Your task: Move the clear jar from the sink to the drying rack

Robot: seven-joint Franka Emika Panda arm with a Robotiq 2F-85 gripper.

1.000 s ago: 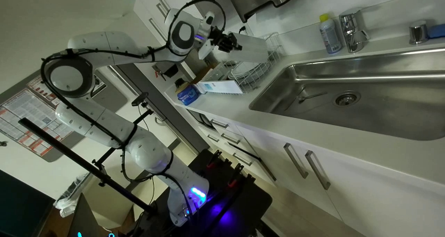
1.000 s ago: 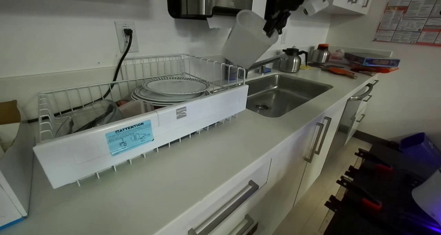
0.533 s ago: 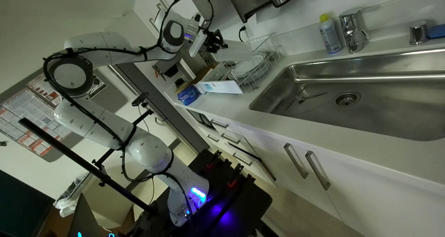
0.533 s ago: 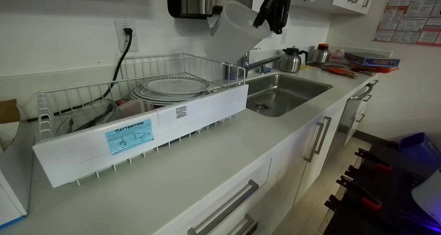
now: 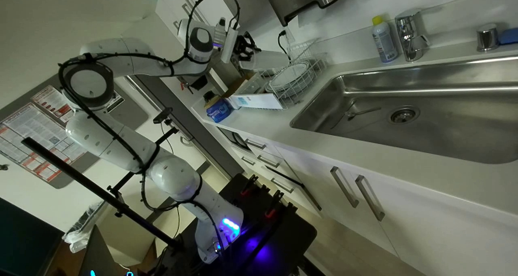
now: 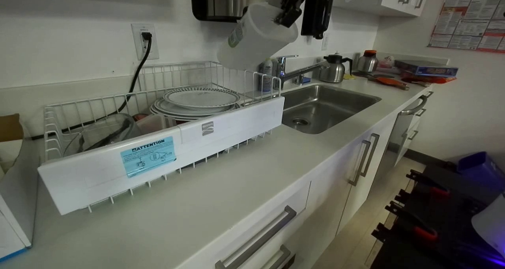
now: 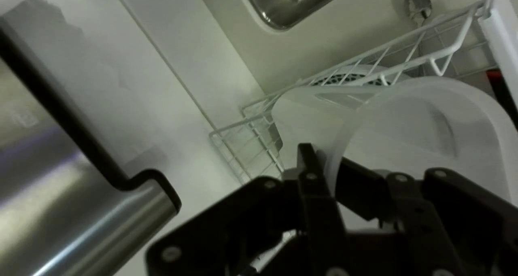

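The clear jar [image 6: 252, 44] is a wide, whitish see-through container, held tilted in the air above the drying rack [image 6: 236, 129]. The jar also shows in an exterior view [image 5: 269, 60] and in the wrist view [image 7: 421, 142]. My gripper [image 7: 330, 170] is shut on the jar's rim, one finger inside and one outside. The gripper is dark in both exterior views [image 6: 281, 19] [image 5: 251, 51]. The rack is white wire with a white front panel; stacked plates [image 6: 201, 98] lie in its sink-side part. The sink [image 5: 453, 134] is a steel basin beside the rack, with a utensil in it.
A paper towel dispenser [image 6: 236, 0] hangs on the wall close behind the jar. A bottle with a yellow cap [image 5: 383, 41] and the faucet [image 5: 408, 35] stand behind the sink. A clear bowl [image 6: 106, 131] lies in the rack's other end. A black cord [image 6: 138, 71] runs behind the rack.
My gripper has carried the jar leftward in both exterior views, away from the sink. The wrist has turned, and a label on the jar now shows. The rack and sink are unchanged.
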